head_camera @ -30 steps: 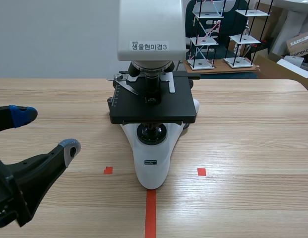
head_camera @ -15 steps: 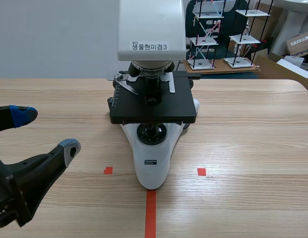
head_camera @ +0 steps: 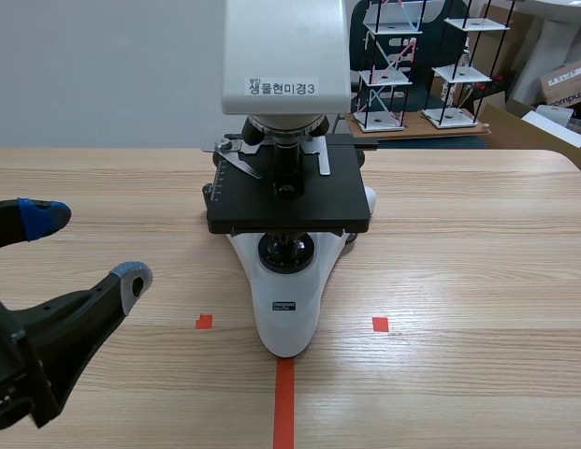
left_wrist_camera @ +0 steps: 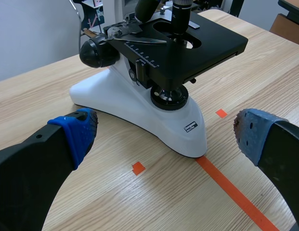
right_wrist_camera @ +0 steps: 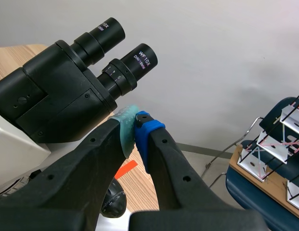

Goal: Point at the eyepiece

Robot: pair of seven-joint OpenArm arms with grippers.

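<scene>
Right wrist view: right tool [right_wrist_camera: 135, 121], closed and empty, sits just under the nearer eyepiece [right_wrist_camera: 132, 67].

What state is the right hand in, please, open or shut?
Shut: the right hand has its green pad and blue pad pressed together, nothing between them, close to the eyepiece.

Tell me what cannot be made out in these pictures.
Right wrist view: whether the shut right hand touches the eyepiece; its fingertips hide the contact spot.
Scene view: the upper edge cuts off the microscope top with both eyepieces; the right hand is outside.
Scene view: the base label is too small to read.
</scene>
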